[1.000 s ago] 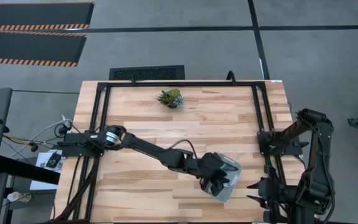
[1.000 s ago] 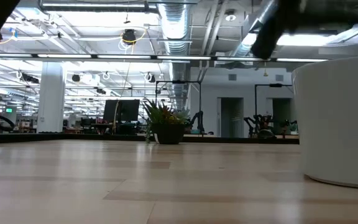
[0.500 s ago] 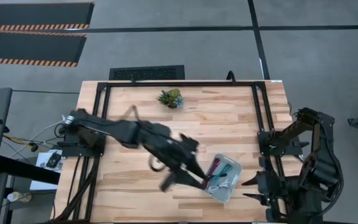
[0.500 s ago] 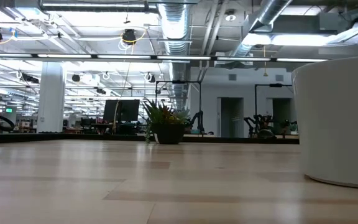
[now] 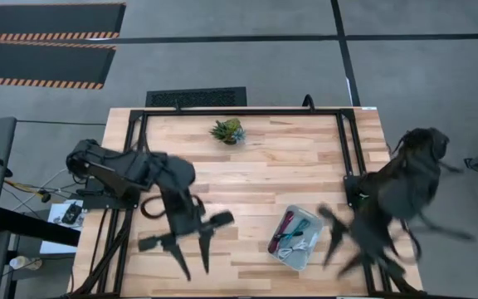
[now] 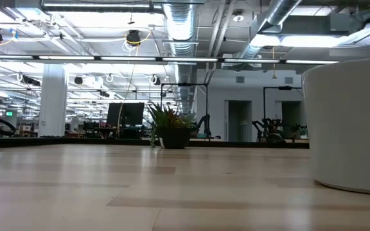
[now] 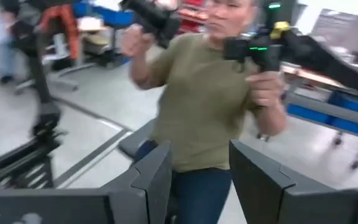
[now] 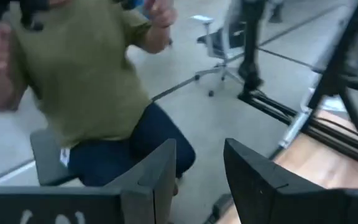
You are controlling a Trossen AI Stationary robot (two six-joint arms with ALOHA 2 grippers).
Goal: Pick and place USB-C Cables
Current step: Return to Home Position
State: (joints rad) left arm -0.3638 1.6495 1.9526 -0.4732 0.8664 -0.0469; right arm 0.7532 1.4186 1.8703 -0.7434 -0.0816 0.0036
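Note:
The pale blue tray [image 5: 307, 252] sits near the table's near right; its wall [image 6: 349, 122] fills the right of the low view. Inside lie the bundled cables: maroon-red [image 5: 284, 227], teal [image 5: 300, 225], white [image 5: 303, 242] and a dark one [image 5: 280, 246]. My left gripper [image 5: 191, 262] hangs open over the near left of the table, well left of the tray, holding nothing [image 7: 197, 168]. My right gripper [image 5: 347, 256] is blurred just right of the tray, open and empty [image 8: 201, 165].
A small green spiky plant [image 5: 228, 131] stands near the far edge, also seen across the table as the plant [image 6: 171, 131]. A black frame [image 5: 239, 111] borders the table. A person in an olive shirt [image 7: 197, 118] stands beyond the near edge, holding hand controllers.
My left arm has pulled back from over the tray toward the table's left, folding in; its gripper now points at the near edge, and the cables in the tray are uncovered. My right arm has swung out of its folded pose and shows blurred.

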